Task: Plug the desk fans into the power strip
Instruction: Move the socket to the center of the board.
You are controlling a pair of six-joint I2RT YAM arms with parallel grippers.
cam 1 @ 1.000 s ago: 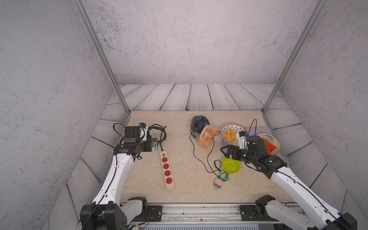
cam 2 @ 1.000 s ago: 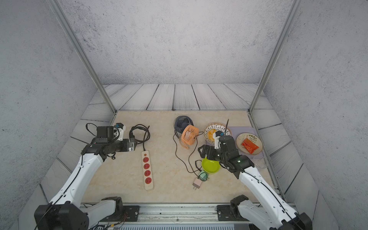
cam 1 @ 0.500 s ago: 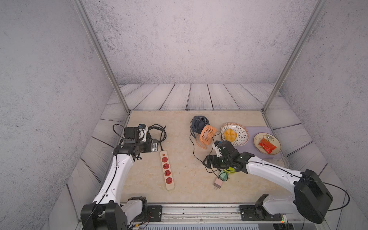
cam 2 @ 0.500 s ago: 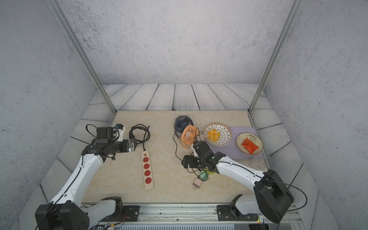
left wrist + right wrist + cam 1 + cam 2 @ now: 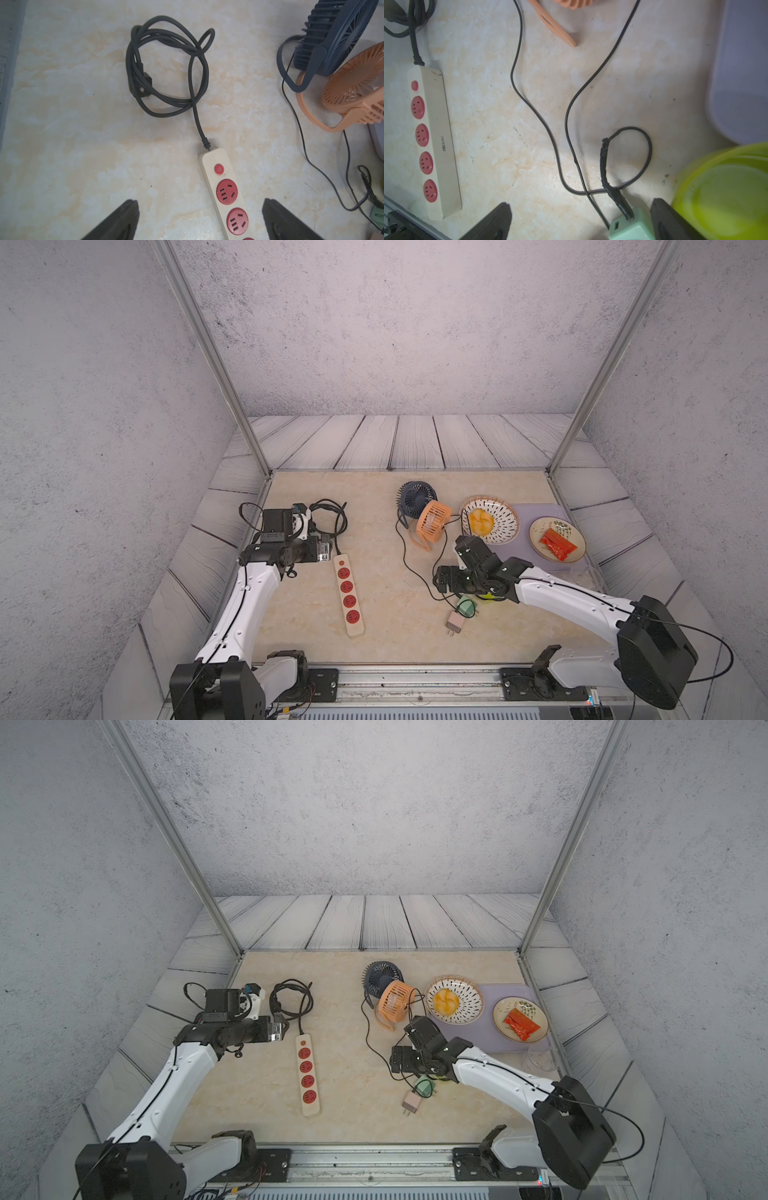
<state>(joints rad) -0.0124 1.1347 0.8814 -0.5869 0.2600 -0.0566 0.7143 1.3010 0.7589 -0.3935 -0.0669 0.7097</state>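
Nearest the base: pink plug block point(image 5: 454, 622) lies flat on the surface point(image 5: 399, 639), prongs toward the near edge. Just beyond it is the green plug block point(image 5: 629, 227), with a taped black lead point(image 5: 603, 164) running into it. A yellow-green bowl point(image 5: 724, 191) sits right beside it. Cannot tell which block feeds which fan.

Right pincer point(image 5: 581, 217) is released, jaws spread wide, low over the green block, nothing grasped.

Power strip point(image 5: 349, 595) lies flat on the surface, left of centre between the two arms. It runs near to far with the button end away from the base, and all four red sockets are empty.

Left pincer point(image 5: 200, 218) is released too, jaws wide, hovering by the strip's button end, not touching it.

Further back: orange fan point(image 5: 433, 524) with dark blue fan point(image 5: 417, 497) right behind it. The strip's coiled black cord point(image 5: 134, 62) lies far left.

Handling guesses:
- The plug block looks small, light, hard and smooth.
- Take it across the flat body sides, prongs left free. Don't grab the lead.
- The lead is limp, so it will drag and may snag the bowl or the pink block.
- The strip looks light and rigid, and is likely to slide on the glossy surface under insertion push.
- Best to pin it at the button end or the long edges, clear of the chosen socket.
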